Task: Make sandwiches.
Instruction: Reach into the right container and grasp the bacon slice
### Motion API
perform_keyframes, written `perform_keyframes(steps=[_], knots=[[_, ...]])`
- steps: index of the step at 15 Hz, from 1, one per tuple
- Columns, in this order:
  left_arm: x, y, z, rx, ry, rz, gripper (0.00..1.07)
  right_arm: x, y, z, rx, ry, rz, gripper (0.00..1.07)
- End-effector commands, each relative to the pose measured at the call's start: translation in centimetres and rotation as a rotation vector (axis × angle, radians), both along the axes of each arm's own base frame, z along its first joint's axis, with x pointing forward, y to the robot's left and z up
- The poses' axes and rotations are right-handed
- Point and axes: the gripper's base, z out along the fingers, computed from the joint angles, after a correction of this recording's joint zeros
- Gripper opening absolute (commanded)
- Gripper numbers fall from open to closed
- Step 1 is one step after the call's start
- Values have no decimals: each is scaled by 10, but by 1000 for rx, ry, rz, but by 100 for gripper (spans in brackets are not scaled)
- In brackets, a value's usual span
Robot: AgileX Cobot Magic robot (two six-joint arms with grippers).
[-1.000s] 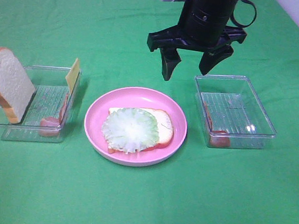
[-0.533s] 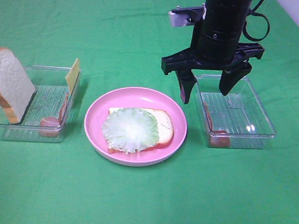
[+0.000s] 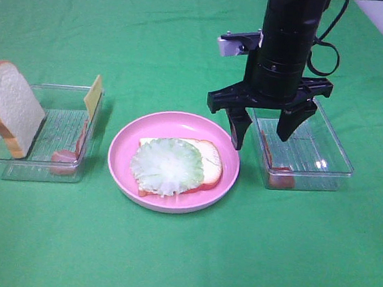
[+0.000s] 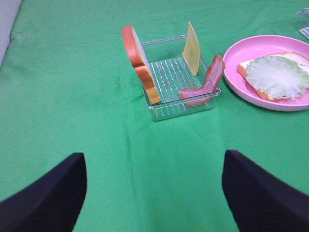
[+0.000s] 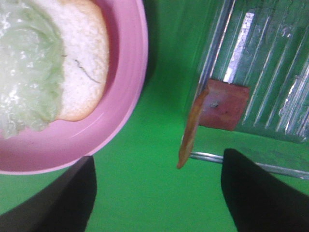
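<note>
Sandwich (image 3: 167,167) half-built on pink plate (image 3: 118,156), green cloth (image 3: 165,264) — right tool (image 3: 260,140) wide over tray (image 3: 336,139) edge, left tool (image 4: 153,154) wide

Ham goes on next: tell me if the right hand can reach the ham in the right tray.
Probably yes: the open hand hangs above the uncovered ham, though it leans against the tray wall.

No legible txt, labels, brands, nos. or signs are to be seen in any view (wrist cams incl.).
</note>
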Motion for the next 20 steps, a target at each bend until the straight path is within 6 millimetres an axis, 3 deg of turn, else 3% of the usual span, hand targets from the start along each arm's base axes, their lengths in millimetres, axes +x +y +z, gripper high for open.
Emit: perform_keyframes(steps=[1,4,7,10,13,14,15,17,19,20], knots=[[-2,0,0,3,-26,5,74,6,-7,-6,20,0,3,63],[-2,0,0,3,-26,5,74,8,-5,-10,27,-14,10,62],[-2,0,0,3,-26,5,74,12,-6,-26,-16,11,21,56],[-2,0,0,3,-26,5,74,12,-6,-27,-16,12,21,53],[-2,0,0,3,-26,5,74,12,-7,-27,-24,12,23,40],[-2,0,0,3,-26,5,74,12,-7,-27,-24,12,23,29],[-2,0,0,3,-26,5,74,12,-7,-27,-24,12,23,29],[-2,0,0,3,-26,5,74,12,-7,-27,-25,12,22,18],[-2,0,0,3,-26,5,74,12,-8,-26,-33,6,25,0],[-2,0,0,3,-26,5,74,12,-8,-26,-33,6,24,0]])
